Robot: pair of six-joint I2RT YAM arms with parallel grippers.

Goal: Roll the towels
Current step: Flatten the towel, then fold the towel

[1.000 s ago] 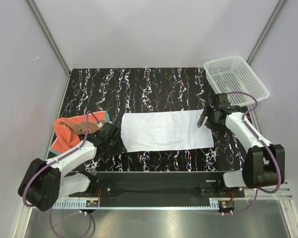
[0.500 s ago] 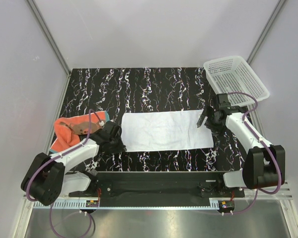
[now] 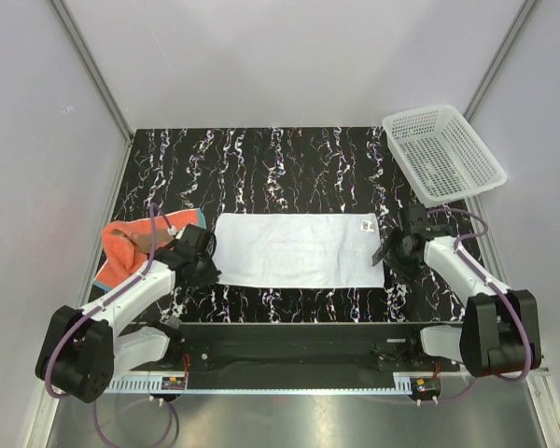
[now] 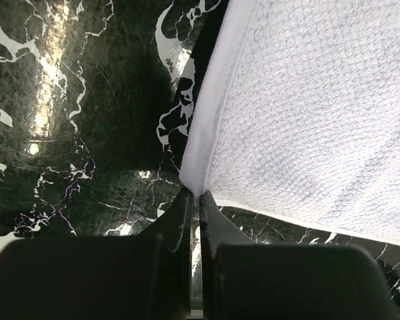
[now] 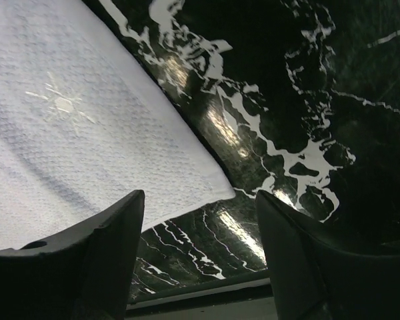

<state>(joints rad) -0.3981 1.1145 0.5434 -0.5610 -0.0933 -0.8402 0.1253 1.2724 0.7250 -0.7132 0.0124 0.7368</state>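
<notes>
Left gripper (image 4: 195,200) pinched tight on the near-left corner of the white towel (image 4: 307,120), hem folded into the slit between the black fingers. Same grip barely legible from above, left gripper (image 3: 203,263) just a dark mass at the towel's left edge.

Over on the other side, right gripper (image 5: 199,203) spread wide, near-right corner of the white towel (image 5: 73,133) lying between the two fingers and touching neither.

Writing: none readable. Small tag (image 3: 367,224) at the far-right corner of the white towel (image 3: 294,250), print too small to make out, seen from the top camera only.

Laid flat on the black marbled table (image 3: 261,159), long axis running left to right, parallel to the near edge, short ends facing the arms' grippers, right gripper (image 3: 389,254) at the right end.

Waffle weave and plain hem clear in both wrist views, invisible from above.

Orange-red towel (image 3: 121,250) crumpled at the table's left edge, brown patch uppermost, teal trim at its near side, shown by the top camera alone. Likewise the white mesh basket (image 3: 441,154), tilted at the far-right corner.
</notes>
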